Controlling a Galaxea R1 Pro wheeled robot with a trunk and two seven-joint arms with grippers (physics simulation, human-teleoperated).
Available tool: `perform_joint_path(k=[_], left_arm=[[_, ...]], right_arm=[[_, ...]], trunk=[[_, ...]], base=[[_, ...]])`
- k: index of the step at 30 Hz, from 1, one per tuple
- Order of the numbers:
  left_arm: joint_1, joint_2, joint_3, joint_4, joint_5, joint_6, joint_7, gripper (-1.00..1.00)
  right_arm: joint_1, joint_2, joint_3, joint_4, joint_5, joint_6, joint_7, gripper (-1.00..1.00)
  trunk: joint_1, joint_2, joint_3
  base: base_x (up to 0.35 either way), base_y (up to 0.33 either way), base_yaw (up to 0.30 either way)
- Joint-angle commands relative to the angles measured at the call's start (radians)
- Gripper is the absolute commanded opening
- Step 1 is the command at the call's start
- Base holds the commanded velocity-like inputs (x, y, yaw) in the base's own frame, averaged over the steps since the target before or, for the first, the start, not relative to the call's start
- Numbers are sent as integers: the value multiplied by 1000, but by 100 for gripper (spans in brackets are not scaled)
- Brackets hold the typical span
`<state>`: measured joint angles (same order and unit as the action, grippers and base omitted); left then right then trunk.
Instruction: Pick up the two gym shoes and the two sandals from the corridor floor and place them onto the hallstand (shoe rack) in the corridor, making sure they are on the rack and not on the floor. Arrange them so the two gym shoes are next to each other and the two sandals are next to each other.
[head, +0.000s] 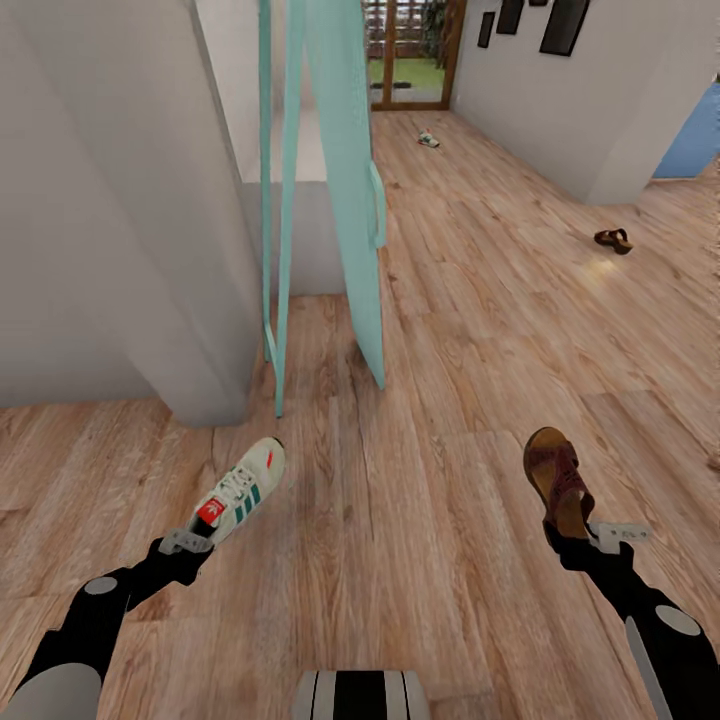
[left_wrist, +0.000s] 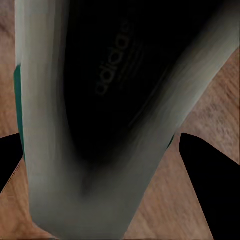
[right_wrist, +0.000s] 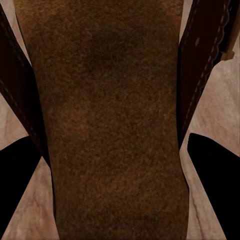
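Note:
One white gym shoe with green stripes and a red tongue patch hangs over the corridor floor, my left gripper shut on its heel. Its dark insole shows close up between the black fingers. A brown sandal is held at its heel by my right gripper, which is shut on it. The sandal's tan footbed runs between the fingers. The other gym shoe lies far down the corridor. The second sandal lies on the floor at the right. The hallstand is out of view.
A grey wall corner stands at the left. A teal frame stands beside it, edge toward me. White walls line the corridor's right side, with a wooden doorway at the far end. My base shows at the bottom.

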<state>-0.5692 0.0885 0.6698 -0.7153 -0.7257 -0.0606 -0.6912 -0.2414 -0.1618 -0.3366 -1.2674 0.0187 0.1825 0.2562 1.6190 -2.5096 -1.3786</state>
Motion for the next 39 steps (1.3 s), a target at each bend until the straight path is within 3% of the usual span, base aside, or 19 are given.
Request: perform_joint_path(k=[1, 7, 10, 14, 17, 19, 22, 29, 39], left_arm=[[12, -2, 32, -1, -10, -23, -3, -100], [64, -4, 123, 2, 8, -58, 2, -100], [109, -4, 170, 3, 61, -111, 2, -100], [167, -4, 187, 5, 107, -171, 34, -100], [236, -6, 193, 19, 162, -233, 157, -100], [260, -6, 193, 72, 190, -289, 211, -100], [279, -5, 194, 159, 216, -368, 293, -100], [313, -6, 193, 269, 227, -464, 415, -100], [325, -6, 194, 368, 229, -518, 438, -100]], right_arm=[[2, 1, -2, 22, 1, -24, 7, -100], [32, 5, -1, 137, 1, -136, 6, -100], [48, 6, -1, 245, 0, -240, 7, -100], [72, 7, -1, 361, 0, -378, 7, -100], [94, 8, -1, 523, -1, -559, 6, -100], [98, 8, -1, 606, -1, -652, 6, -100], [100, 8, -1, 695, -2, -750, 6, -100], [101, 8, -1, 779, -2, -795, 5, -100], [101, 13, 3, 860, -2, -797, 7, -100]], trunk=[[-1, 0, 5], [-3, 1, 38], [-5, 2, 54], [-6, 3, 75], [-8, 4, 92], [-9, 4, 103], [-10, 5, 119], [-13, 7, 157], [-18, 9, 211]], base=[[0, 0, -63], [0, 0, -72], [0, 0, -77], [0, 0, -77], [0, 0, -78], [0, 0, -78], [0, 0, -78], [0, 0, -78], [0, 0, -78]])
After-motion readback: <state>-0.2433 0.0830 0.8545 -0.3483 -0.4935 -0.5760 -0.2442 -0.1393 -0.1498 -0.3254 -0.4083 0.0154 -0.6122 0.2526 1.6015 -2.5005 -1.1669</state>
